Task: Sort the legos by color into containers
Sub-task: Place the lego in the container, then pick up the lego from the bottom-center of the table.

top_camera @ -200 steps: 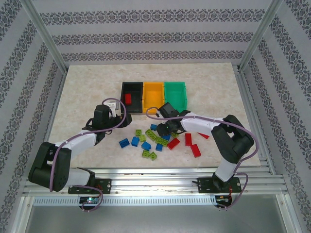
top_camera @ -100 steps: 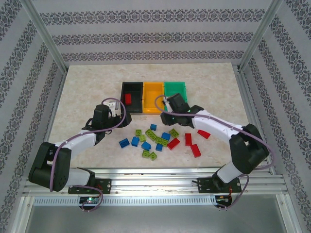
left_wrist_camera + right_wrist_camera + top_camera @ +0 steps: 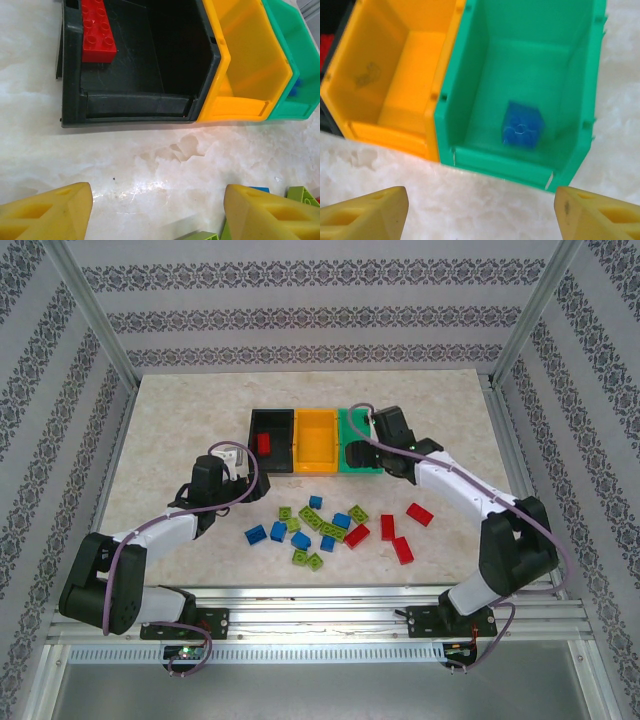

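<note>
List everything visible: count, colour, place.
black bin: one, black, row's left
orange-yellow bin: one, orange-yellow, row's middle
green bin: one, green, row's right
red brick: one, red, in black bin
blue brick: one, blue, in green bin
loose red bricks: four, red, table
loose blue bricks: about six, blue, table
loose lime bricks: about eight, lime, table
left end effector: one, yellow, open, near black bin
right end effector: one, yellow, open, near green bin
</note>
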You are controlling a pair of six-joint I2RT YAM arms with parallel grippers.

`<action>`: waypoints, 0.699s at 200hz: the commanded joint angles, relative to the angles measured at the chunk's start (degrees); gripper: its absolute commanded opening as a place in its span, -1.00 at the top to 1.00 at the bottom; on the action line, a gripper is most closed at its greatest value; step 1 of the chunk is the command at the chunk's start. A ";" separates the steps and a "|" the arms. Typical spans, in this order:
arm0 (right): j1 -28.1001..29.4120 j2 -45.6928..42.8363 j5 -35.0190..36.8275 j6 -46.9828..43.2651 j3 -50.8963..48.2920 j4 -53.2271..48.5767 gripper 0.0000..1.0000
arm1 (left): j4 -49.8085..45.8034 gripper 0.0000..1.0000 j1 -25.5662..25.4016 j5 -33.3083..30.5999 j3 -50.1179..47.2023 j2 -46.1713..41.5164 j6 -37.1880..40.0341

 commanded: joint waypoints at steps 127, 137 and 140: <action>-4.28 -19.02 -6.24 10.34 -28.21 -3.86 -0.30 | 3.24 -0.40 0.79 1.23 -0.77 0.10 -1.33; -2.07 -17.74 -4.15 10.10 -27.61 -5.12 -0.30 | 3.12 -0.41 0.79 1.22 -0.77 0.10 -1.33; -1.53 -17.28 -3.60 9.99 -27.42 -5.56 -0.30 | 3.14 -0.41 0.82 1.17 -0.77 0.08 -1.31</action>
